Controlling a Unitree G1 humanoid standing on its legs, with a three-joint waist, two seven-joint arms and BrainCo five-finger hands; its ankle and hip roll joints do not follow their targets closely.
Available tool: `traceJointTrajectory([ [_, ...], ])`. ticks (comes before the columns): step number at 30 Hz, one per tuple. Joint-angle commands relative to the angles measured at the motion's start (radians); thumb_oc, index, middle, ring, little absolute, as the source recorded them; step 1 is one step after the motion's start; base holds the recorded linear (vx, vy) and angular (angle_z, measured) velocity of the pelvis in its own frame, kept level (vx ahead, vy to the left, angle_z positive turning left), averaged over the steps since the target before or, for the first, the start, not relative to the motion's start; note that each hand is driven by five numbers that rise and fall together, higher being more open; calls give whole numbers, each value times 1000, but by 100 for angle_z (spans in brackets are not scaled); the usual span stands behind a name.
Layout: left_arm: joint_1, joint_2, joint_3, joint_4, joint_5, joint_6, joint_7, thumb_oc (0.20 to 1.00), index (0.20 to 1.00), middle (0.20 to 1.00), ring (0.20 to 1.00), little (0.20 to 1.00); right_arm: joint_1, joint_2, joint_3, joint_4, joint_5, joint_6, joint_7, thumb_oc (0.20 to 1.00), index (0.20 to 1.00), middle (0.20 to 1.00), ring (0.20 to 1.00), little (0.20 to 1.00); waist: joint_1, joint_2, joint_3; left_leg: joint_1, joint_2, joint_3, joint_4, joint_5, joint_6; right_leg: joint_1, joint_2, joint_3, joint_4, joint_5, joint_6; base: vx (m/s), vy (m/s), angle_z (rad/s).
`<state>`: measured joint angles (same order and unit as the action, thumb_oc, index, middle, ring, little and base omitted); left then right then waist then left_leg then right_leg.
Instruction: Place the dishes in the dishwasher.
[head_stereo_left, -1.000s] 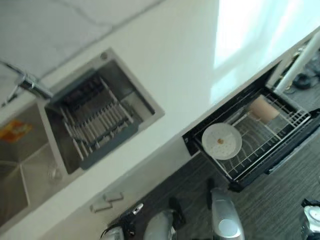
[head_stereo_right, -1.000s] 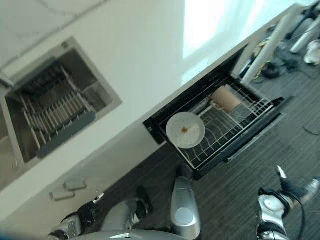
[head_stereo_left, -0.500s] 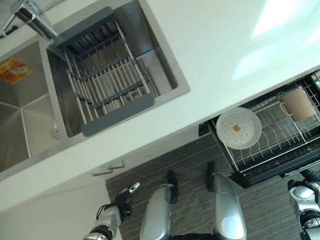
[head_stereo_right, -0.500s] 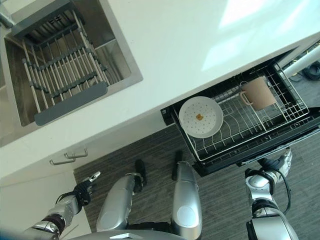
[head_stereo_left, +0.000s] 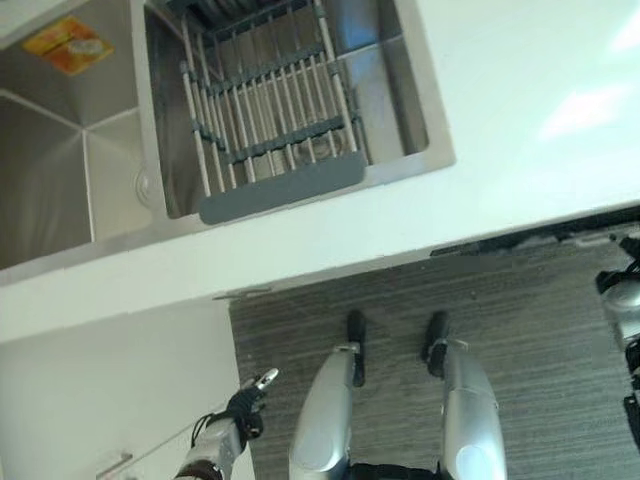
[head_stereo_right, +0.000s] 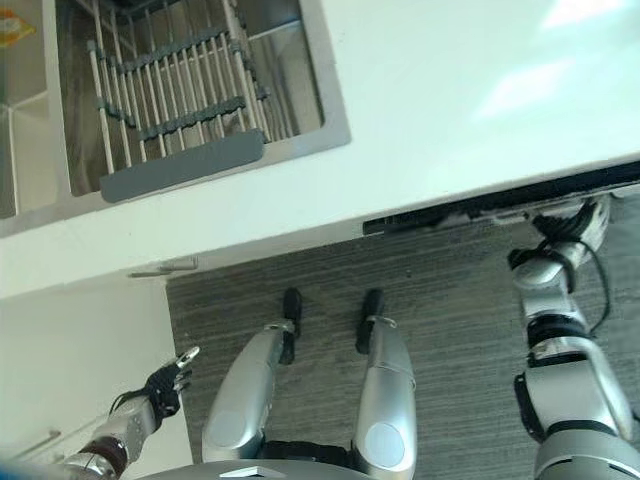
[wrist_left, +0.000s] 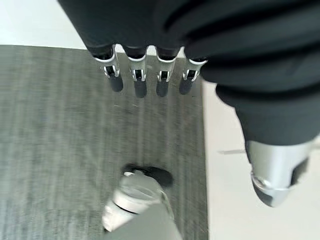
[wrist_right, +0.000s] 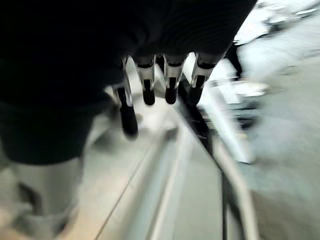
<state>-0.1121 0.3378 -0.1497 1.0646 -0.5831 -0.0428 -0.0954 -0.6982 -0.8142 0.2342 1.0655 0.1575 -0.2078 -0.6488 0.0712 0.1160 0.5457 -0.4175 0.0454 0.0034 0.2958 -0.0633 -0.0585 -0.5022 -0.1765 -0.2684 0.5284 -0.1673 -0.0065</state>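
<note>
A grey slatted drying rack is set in the steel sink, sunk into the white tabletop; grey wood-grain floor lies below.

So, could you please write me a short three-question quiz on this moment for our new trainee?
1. True or false: the robot's left hand hangs over the dark wood-grain floor with nothing in it.
2. Where does the grey slatted drying rack sit? A) on the white countertop B) inside the steel sink basin C) on the floor
3. Fill in: the right hand is beside the dark front edge under the ______.

Key: 1 true. 2 B. 3 countertop.
</note>
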Motion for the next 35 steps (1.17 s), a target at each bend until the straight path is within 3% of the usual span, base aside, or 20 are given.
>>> traceJointTrajectory([
  [1,38,81,-7,-39,1,-84,-31,1000,1000,1000,1000,1000,-282,-63,180,-117,-150,-92,17,1000,1000,1000,1000,1000,73,-45,-30,6,-40,10,8,7,51,78,10,72,-11,-35,45,70,-5,7],
  [8,77,106,-13,-118,-95,-185,-76,1000,1000,1000,1000,1000,-532,-100,338,-88,-143,-25,34,1000,1000,1000,1000,1000,146,-30,-30,-31,-20,-52,4,38,16,115,30,7,-53,-39,38,40,-33,10],
  [14,76,115,25,-178,-151,-230,-59,1000,1000,1000,1000,1000,-471,-13,325,-88,-36,-15,113,1000,1000,1000,1000,1000,170,-32,-44,-27,11,-70,4,32,-7,166,48,-37,-94,-40,38,20,-4,-8],
  [18,61,104,50,-196,-190,-226,-125,1000,1000,1000,1000,1000,-260,98,229,-128,112,-40,186,1000,1000,1000,1000,1000,145,-25,-57,-6,33,-58,4,17,-14,206,61,-38,-140,-29,43,-11,79,7],
  [20,54,91,52,-204,-209,-196,-149,1000,1000,1000,1000,1000,-120,169,173,-155,174,-51,227,1000,1000,1000,1000,1000,121,-10,-74,-6,51,-48,4,24,-15,224,72,-49,-184,6,40,-56,131,26],
  [21,54,90,52,-204,-212,-193,-151,1000,1000,1000,1000,1000,-112,173,170,-157,182,-49,232,1000,1000,1000,1000,1000,120,-10,-74,-4,52,-47,4,23,-15,227,73,-49,-187,7,40,12,137,11],
  [22,50,73,47,-200,-246,-170,-173,1000,1000,1000,1000,1000,13,247,143,-173,224,-56,261,1000,1000,1000,1000,1000,94,-10,-89,16,60,-34,4,11,-20,261,76,-45,-228,22,44,9,120,33],
  [25,45,47,43,-185,-252,-142,-178,1000,1000,1000,1000,1000,178,344,127,-196,227,-80,264,1000,1000,1000,1000,1000,59,-27,-115,42,57,-16,4,-4,-23,278,61,-29,-228,17,52,-2,111,55],
  [27,47,38,41,-178,-241,-134,-178,1000,1000,1000,1000,1000,236,365,118,-202,238,-83,270,1000,1000,1000,1000,1000,49,-33,-127,52,57,-9,4,-8,-23,285,56,-25,-228,16,54,-6,87,-1],
  [31,55,-21,11,-104,-141,-91,-155,1000,1000,1000,1000,1000,472,436,70,-141,241,-110,356,1000,1000,1000,1000,1000,-9,-64,-215,123,46,27,4,-35,-12,330,31,3,-228,21,71,19,138,32],
  [35,54,-42,-10,-51,-88,-45,-145,1000,1000,1000,1000,1000,530,454,46,-94,240,-106,384,1000,1000,1000,1000,1000,-31,-77,-267,164,41,43,4,-55,-4,361,23,10,-228,18,79,12,61,-18],
])
